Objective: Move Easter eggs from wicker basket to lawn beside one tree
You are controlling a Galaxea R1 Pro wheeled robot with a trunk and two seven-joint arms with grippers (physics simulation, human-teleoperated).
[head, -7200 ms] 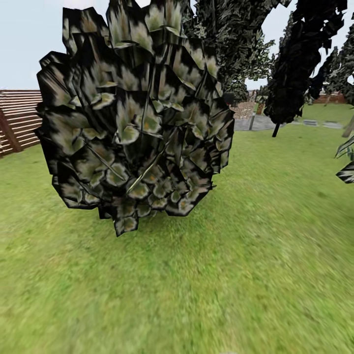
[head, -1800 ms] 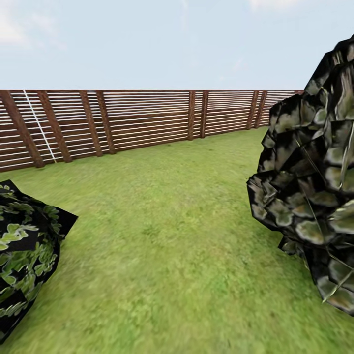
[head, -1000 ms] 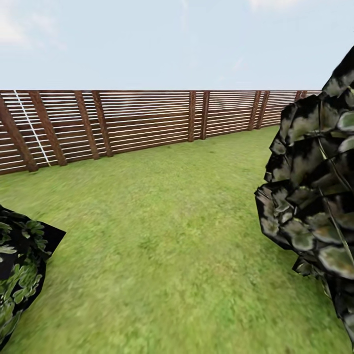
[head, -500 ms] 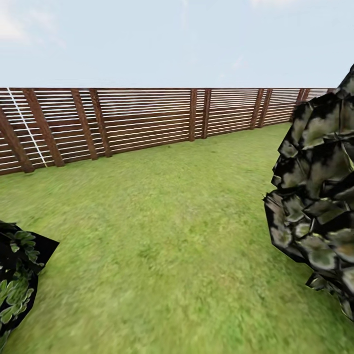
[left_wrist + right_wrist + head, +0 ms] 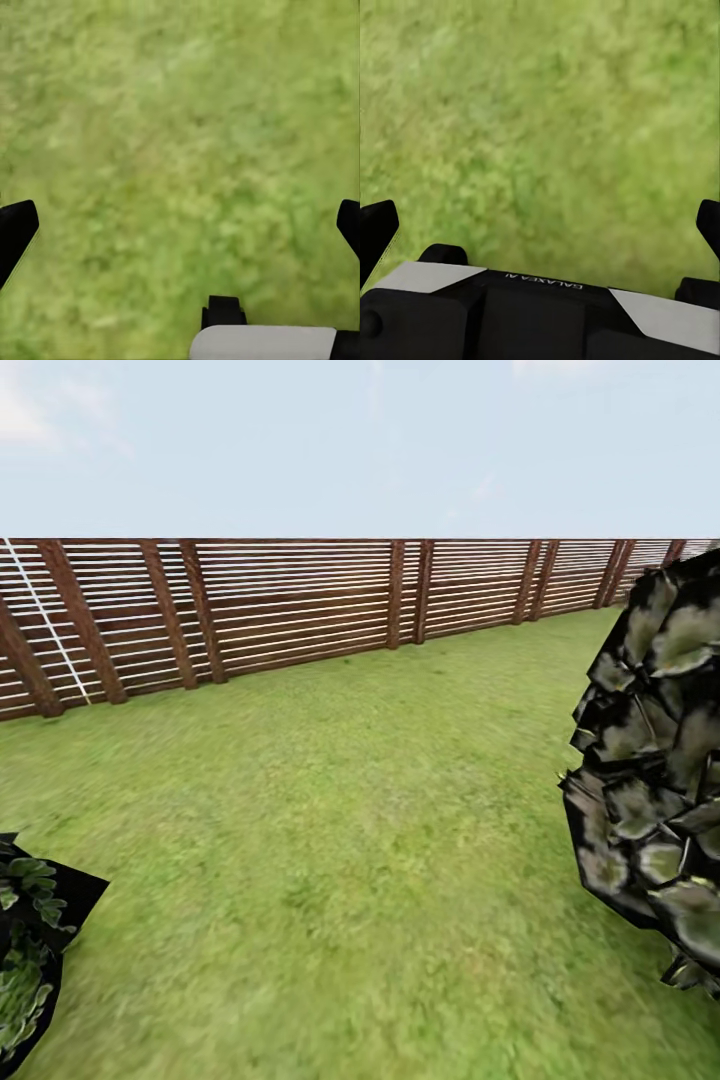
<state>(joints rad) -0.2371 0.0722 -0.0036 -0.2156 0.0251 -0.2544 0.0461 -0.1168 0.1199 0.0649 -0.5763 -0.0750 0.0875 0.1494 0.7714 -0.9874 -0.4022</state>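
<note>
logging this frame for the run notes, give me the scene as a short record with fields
ground: lawn, mottled green grass
backdrop: brown slat fence under pale sky
head view right: dark pale-speckled foliage
head view lower left: darker green-leaved foliage
left gripper: open, fingers wide apart over bare grass, holding nothing
right gripper: open, over grass, holding nothing
</note>
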